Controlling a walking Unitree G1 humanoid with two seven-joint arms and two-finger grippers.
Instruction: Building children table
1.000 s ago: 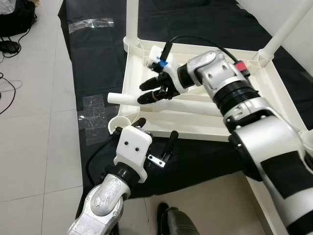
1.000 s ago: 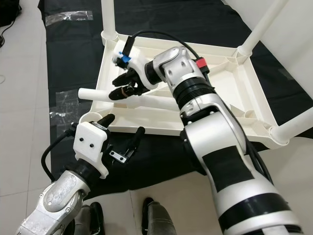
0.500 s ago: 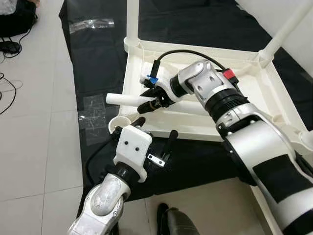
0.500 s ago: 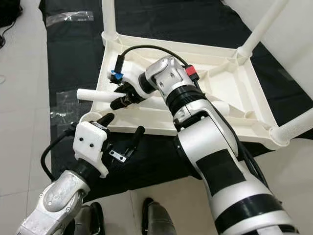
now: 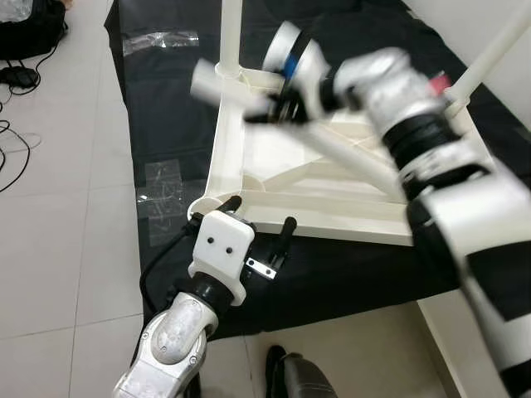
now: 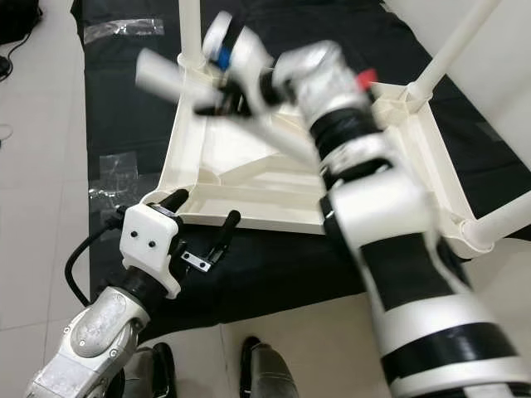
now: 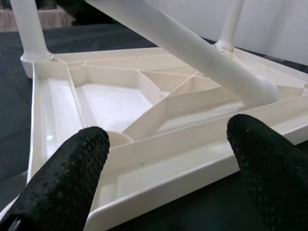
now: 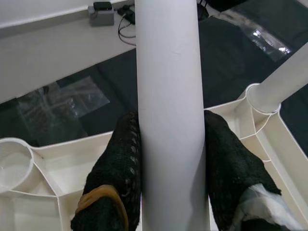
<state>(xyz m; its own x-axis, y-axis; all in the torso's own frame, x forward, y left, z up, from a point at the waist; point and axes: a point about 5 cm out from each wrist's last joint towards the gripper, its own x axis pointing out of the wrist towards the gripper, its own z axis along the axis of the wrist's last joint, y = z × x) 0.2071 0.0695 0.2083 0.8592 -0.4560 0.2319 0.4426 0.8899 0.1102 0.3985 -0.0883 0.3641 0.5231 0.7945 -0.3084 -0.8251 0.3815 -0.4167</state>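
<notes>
While the upturned tabletop lies underside up on a black mat spread over a raised table, the right gripper holds a loose white table leg above the tabletop's far-left corner. In the right wrist view, both black fingers press against opposite sides of the leg, so the gripper is clamped on it. In the head views the right arm and the leg are motion-blurred; the leg runs at a slant from above the far-left corner down toward the near right part of the tabletop.

A fitted leg stands upright in the far-left corner socket. A second fitted leg rises from the far-right corner, and a third projects from the near-right corner. The near-left corner socket shows as a round cup with no leg in it.

The left gripper hovers just beside the near edge of the tabletop, close to that socket. Its two fingers are spread wide apart and hold nothing.

Clear tape patches lie on the mat to the left of the tabletop.
</notes>
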